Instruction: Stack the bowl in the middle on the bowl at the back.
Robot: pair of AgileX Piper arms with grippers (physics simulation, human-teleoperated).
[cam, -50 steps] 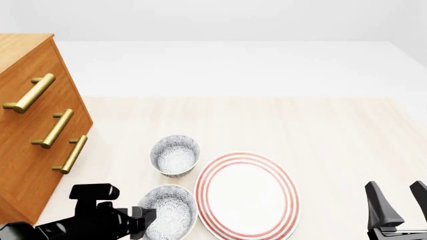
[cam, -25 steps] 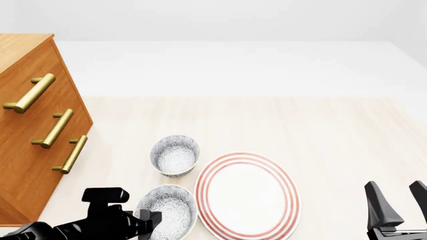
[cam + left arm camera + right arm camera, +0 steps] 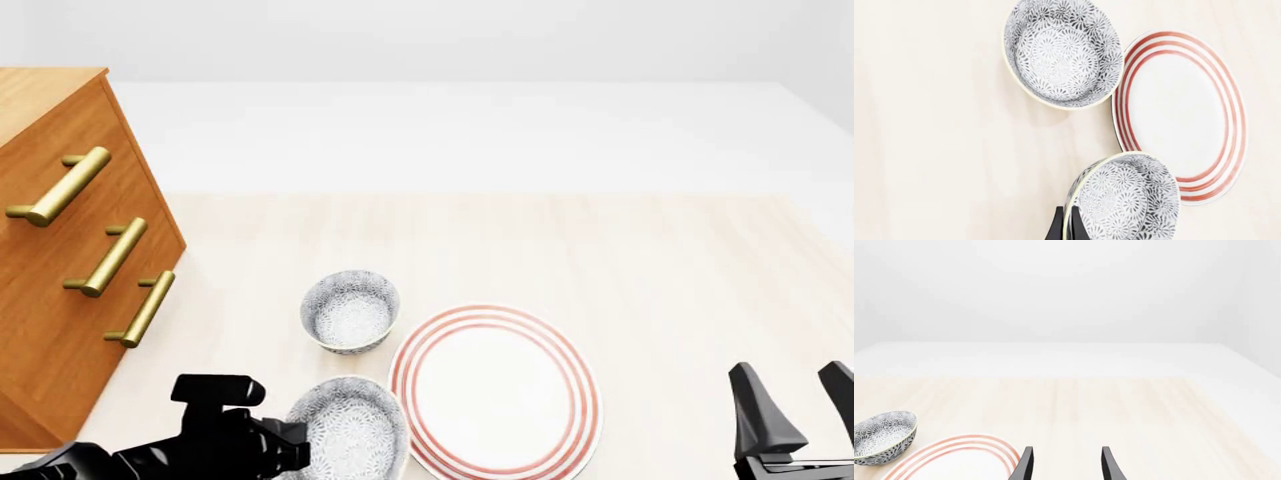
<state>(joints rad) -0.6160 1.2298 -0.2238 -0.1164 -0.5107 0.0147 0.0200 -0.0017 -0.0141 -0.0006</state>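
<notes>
The bowl in the middle (image 3: 354, 432), speckled grey and white, is nearest to me and sits slightly tilted. My left gripper (image 3: 296, 442) is shut on its left rim. In the left wrist view the black fingers (image 3: 1056, 229) pinch the rim of this bowl (image 3: 1129, 197). The bowl at the back (image 3: 350, 310), its twin, stands upright on the table just beyond it (image 3: 1064, 52); it also shows in the right wrist view (image 3: 884, 437). My right gripper (image 3: 801, 415) hangs open at the near right with nothing between its fingers (image 3: 1066, 467).
A large white plate with red rings (image 3: 497, 390) lies right of both bowls, close to them (image 3: 1181, 107). A wooden dresser with brass handles (image 3: 67, 250) stands at the left edge. Bare light wood tabletop stretches behind and to the right.
My left gripper slid right onto the near bowl's rim and shut on it. That bowl has shifted slightly and tilted. The right arm has not moved.
</notes>
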